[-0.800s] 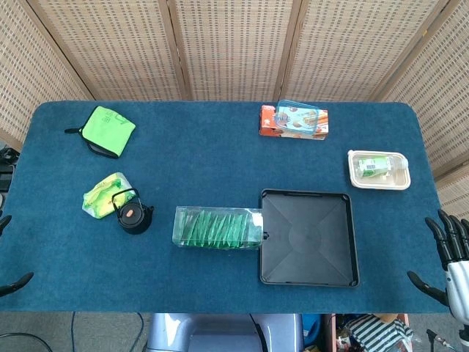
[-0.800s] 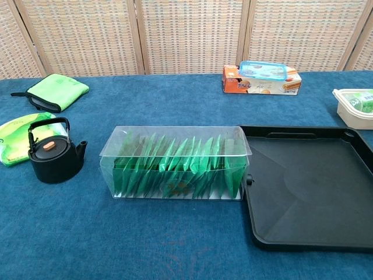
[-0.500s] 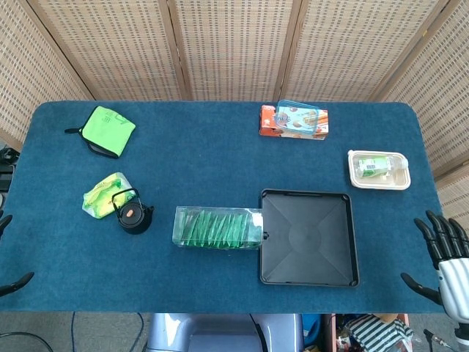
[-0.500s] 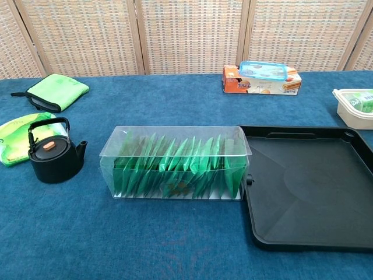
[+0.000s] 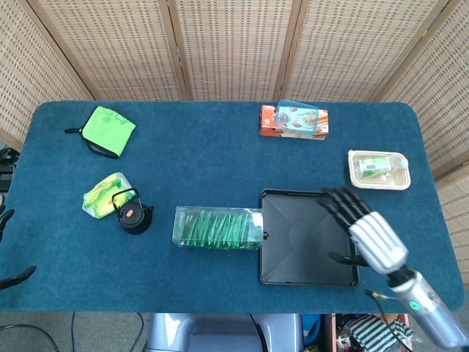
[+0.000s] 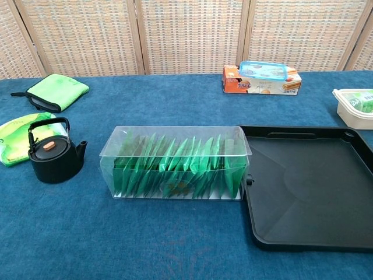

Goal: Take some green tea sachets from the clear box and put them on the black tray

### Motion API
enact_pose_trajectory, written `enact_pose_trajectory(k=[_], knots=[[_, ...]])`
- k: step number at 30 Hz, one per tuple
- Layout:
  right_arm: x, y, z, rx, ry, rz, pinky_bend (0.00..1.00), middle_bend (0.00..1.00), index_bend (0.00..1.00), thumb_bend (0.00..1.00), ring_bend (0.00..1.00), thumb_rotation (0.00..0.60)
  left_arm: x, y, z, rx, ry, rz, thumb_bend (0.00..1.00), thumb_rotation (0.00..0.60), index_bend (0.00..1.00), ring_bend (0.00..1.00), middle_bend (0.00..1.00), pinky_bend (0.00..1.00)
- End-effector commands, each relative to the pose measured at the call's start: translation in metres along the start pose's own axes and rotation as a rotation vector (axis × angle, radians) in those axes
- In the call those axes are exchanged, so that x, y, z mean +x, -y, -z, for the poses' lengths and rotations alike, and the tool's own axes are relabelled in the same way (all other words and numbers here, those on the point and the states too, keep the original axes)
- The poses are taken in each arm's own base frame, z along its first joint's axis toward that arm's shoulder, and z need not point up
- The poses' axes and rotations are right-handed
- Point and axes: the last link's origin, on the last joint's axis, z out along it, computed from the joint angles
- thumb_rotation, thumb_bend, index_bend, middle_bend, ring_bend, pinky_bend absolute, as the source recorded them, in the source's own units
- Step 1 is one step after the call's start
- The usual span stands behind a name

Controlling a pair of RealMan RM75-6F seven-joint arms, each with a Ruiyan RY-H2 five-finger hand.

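1. Green tea sachets point(image 6: 175, 166) stand upright in a row inside the clear rectangular plastic box point(image 6: 175, 163), which lies near the front middle of the blue table point(image 5: 220, 161); its right end is touching or just beside the left edge of the square black plastic tray point(image 5: 308, 236).
2. In the head view the right hand point(image 5: 359, 224) is above the right part of the tray, fingers spread and holding nothing. The sachets are at about 9 o'clock from it, with most of the tray between them.
3. Of the left hand point(image 5: 11, 249) only dark fingertips show at the left border, at 9 o'clock from the box and well apart; I cannot tell if it is open or closed.
4. Risk, in my judgement: the sachets are packed close, so the fingers may pull too many or drag the light box sideways, because nothing holds it down. The box may also push against the tray.
5. The small black kettle point(image 5: 134, 215) stands at 9 o'clock from the box, beside a yellow-green plastic packet.
6. Farther, a white container with a green packet point(image 5: 378, 169) is at 1 o'clock from the tray, an orange snack box point(image 5: 293, 122) at 12 o'clock, and a green pouch point(image 5: 108, 130) at 10 o'clock on the table.
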Motion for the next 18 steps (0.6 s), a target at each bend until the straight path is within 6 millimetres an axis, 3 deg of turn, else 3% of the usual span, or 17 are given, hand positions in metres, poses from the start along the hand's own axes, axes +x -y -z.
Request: enact_pose_trajectory(k=[1,10,18], knots=[[-0.008,0.033,-0.056,0.080,0.104,-0.056,0.00,0.00,0.00,0.00,0.00,0.600,0.000,0.002,-0.002,0.007,0.000,0.003,0.12,0.600,0.00,0.00,0.00,0.00],[-0.053,0.071,-0.122,0.090,0.255,-0.082,0.00,0.00,0.03,0.03,0.00,0.600,-0.002,0.007,-0.008,0.041,0.007,0.009,0.12,0.600,0.00,0.00,0.00,0.00],[-0.071,0.085,-0.146,0.043,0.271,-0.017,0.00,0.00,0.10,0.14,0.00,0.600,-0.006,0.008,-0.010,0.053,0.031,0.000,0.12,0.600,0.00,0.00,0.00,0.00]])
